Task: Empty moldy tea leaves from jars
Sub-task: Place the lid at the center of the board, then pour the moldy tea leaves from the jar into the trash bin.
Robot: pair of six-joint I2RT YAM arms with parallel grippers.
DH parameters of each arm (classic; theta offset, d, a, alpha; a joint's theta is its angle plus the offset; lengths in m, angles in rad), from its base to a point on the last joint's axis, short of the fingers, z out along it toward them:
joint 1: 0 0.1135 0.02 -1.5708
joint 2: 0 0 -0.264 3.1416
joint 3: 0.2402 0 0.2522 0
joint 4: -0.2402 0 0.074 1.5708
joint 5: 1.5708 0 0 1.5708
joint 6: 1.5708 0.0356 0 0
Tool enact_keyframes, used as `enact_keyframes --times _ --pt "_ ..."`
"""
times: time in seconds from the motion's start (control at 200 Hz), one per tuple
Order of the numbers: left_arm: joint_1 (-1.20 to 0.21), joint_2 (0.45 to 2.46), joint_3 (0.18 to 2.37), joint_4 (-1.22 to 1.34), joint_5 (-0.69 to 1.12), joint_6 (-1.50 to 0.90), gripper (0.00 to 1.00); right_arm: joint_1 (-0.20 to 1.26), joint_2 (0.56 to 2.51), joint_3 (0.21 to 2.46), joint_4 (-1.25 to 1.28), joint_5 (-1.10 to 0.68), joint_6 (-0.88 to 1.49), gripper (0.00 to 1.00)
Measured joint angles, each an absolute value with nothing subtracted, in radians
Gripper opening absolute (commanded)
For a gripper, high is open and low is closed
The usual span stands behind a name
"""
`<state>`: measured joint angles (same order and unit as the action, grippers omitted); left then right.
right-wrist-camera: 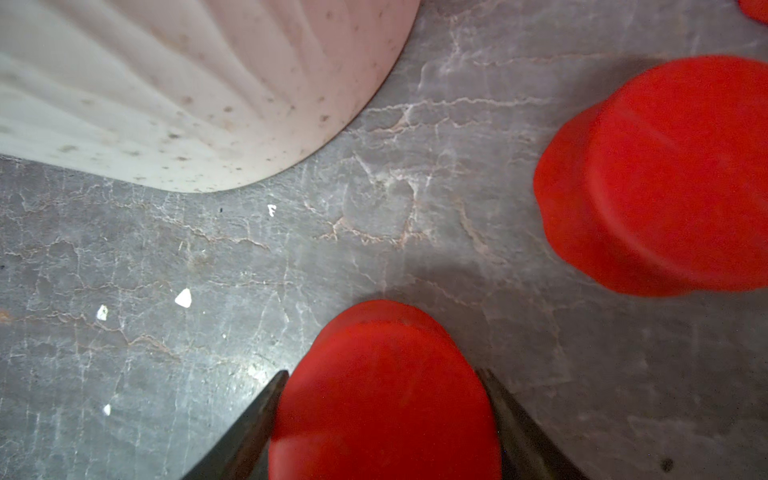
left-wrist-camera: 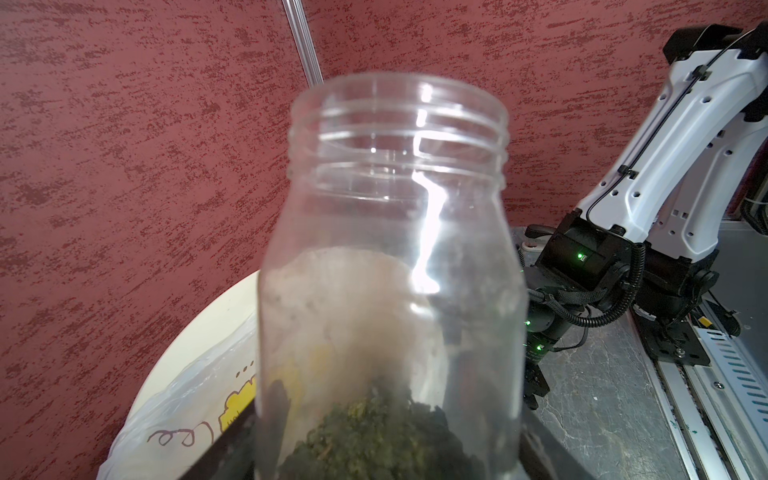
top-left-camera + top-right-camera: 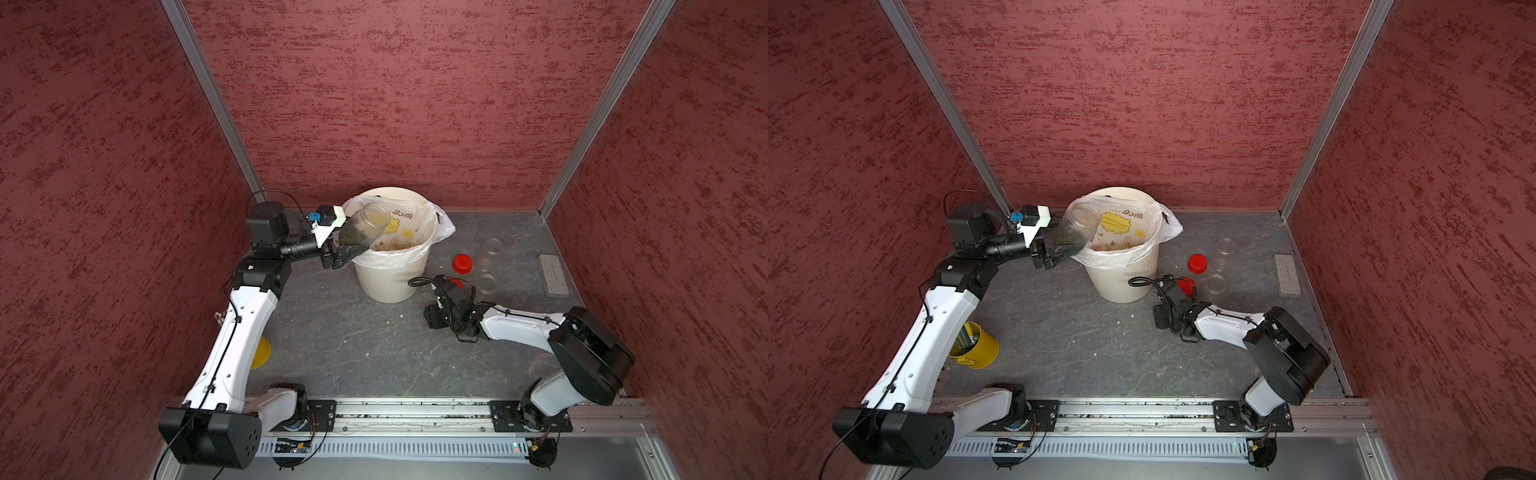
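Red walls [image 3: 415,104] behind, left claw [image 3: 347,239] clamps tilted clear jar [image 3: 372,222] of leaves [image 2: 365,432]; right claw [image 1: 381,371] clamps lid [image 1: 382,415].

Even, dimmish light w/ soft shadows; glare streak on jar [image 2: 390,270], nearest red lid [image 1: 382,399] blurry.

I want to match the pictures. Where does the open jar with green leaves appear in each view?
Both top views: the jar is centre-left, tilted over the rim of the cream bin.
Left wrist: the jar fills the middle.
Right wrist: not in it.
Shared landmark: the cream bin.
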<state>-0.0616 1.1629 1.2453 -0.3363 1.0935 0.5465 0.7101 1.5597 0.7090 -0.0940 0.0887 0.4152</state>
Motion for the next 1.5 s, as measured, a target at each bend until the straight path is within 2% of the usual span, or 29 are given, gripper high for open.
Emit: enact_keyframes --times 0.25,0.576,0.681,0.847,1.192,1.498 --pt "-0.062 1.163 1.245 -0.34 1.085 0.554 0.64 0.71 1.56 0.709 -0.096 0.09 0.426 0.8" --pt "-0.062 1.163 1.247 -0.367 1.027 0.582 0.64 0.71 1.552 0.709 -0.104 0.089 0.435 0.87" --pt "-0.062 1.163 1.259 -0.39 0.979 0.603 0.64 0.71 1.501 0.709 -0.122 0.089 0.435 0.9" --pt "-0.072 1.177 1.335 -0.456 0.875 0.666 0.64 0.71 1.348 0.726 -0.154 0.092 0.433 0.99" --pt "-0.141 1.237 1.455 -0.587 0.617 0.846 0.65 0.693 1.164 0.83 -0.222 0.124 0.426 0.99" --pt "-0.223 1.306 1.569 -0.688 0.391 1.048 0.65 0.537 1.085 0.946 -0.286 0.131 0.39 0.99"
